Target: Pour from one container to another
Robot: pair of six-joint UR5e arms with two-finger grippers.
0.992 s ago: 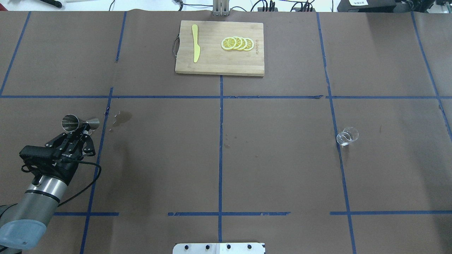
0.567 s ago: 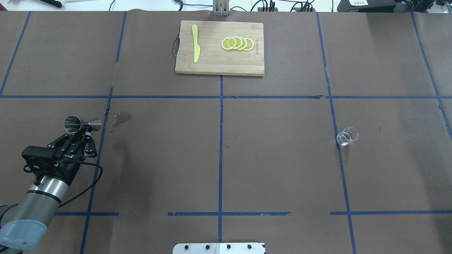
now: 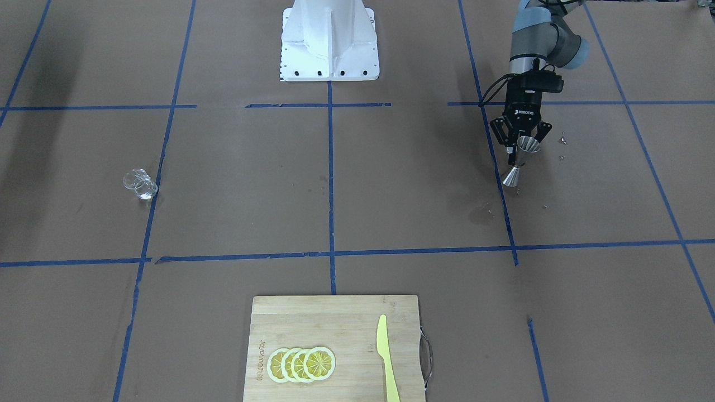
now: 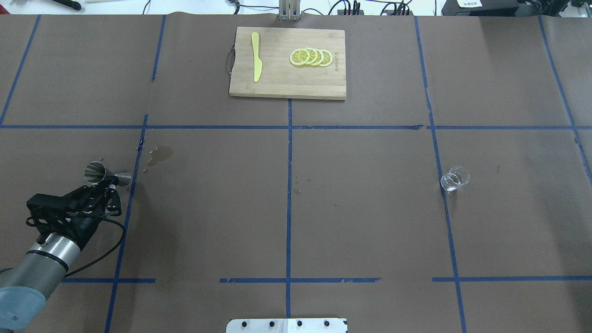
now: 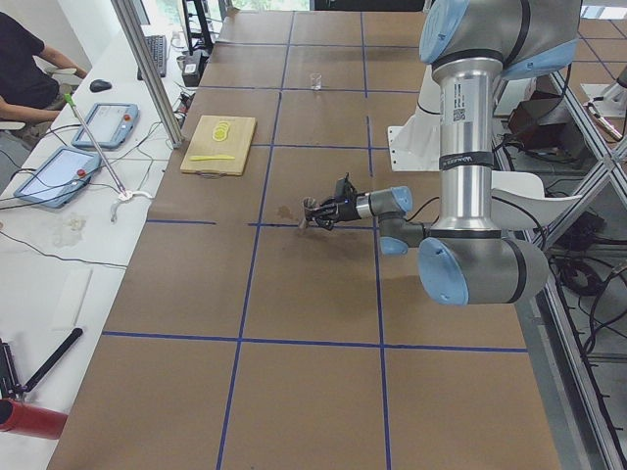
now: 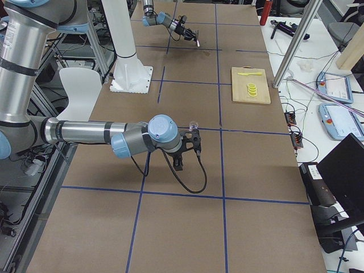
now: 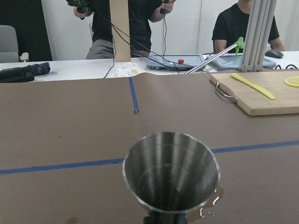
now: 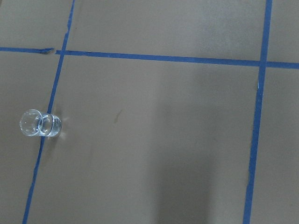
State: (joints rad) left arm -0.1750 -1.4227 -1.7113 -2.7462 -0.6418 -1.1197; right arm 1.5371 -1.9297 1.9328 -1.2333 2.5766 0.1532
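Observation:
My left gripper (image 3: 522, 147) is shut on the steel hourglass jigger (image 3: 518, 162), which stays roughly upright and low at the table's left side. The overhead view has that jigger (image 4: 104, 174) just ahead of the left gripper (image 4: 109, 184). In the left wrist view its open upper cup (image 7: 171, 173) fills the lower middle and looks empty. The small clear glass (image 4: 455, 178) stands alone far to the right; it also shows as the glass (image 8: 41, 125) in the right wrist view. My right gripper (image 6: 178, 162) shows only in the exterior right view, near the glass (image 6: 194, 124); it is open.
A wooden cutting board (image 4: 286, 85) with a yellow knife (image 4: 255, 56) and several lemon slices (image 4: 311, 57) lies at the far middle edge. A wet stain (image 4: 160, 155) marks the paper just right of the jigger. The robot's white base (image 3: 329, 39) is at the near middle.
The left gripper has drawn back toward the robot, carrying the jigger with it. The glass has not moved.

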